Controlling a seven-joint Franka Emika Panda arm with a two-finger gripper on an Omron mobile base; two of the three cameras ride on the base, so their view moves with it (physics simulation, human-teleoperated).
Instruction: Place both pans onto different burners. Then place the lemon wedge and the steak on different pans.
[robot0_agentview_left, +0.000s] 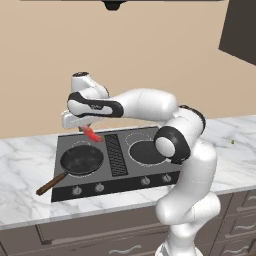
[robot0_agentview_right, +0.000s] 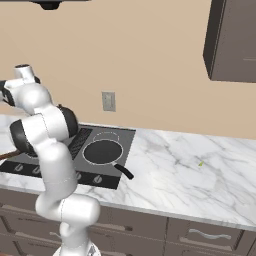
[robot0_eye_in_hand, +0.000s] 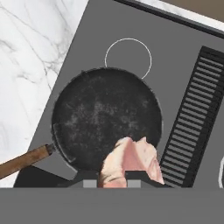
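The steak (robot0_agentview_left: 91, 133) is held in the gripper (robot0_agentview_left: 84, 129), jaws closed on it, and is hung in the air above the cooktop (robot0_agentview_left: 65, 145), over the front right part of the wooden-handled pan (robot0_agentview_left: 81, 160). In the hand view the steak (robot0_eye_in_hand: 130, 164) is seen clamped between the fingertips (robot0_eye_in_hand: 89, 177), dangling over the near rim of the wooden-handled pan (robot0_eye_in_hand: 105, 116).

That pan is set on the front left burner, its brown handle (robot0_agentview_left: 51, 184) pointed out over the counter's front left. A bare rear burner ring (robot0_eye_in_hand: 128, 59) is seen just beyond it, beside the black grille (robot0_eye_in_hand: 194, 118).

The all-dark pan (robot0_agentview_right: 102, 152) is seated on the right front burner, its handle (robot0_agentview_right: 123, 171) angled toward the front right. In the left base view this pan (robot0_agentview_left: 146, 152) is partly covered by the arm.

The lemon wedge (robot0_agentview_right: 201, 163) is left on the marble counter (robot0_agentview_right: 190, 180), well apart from the cooktop, to its right. It is also seen as a small speck (robot0_agentview_left: 233, 142) in the left base view.
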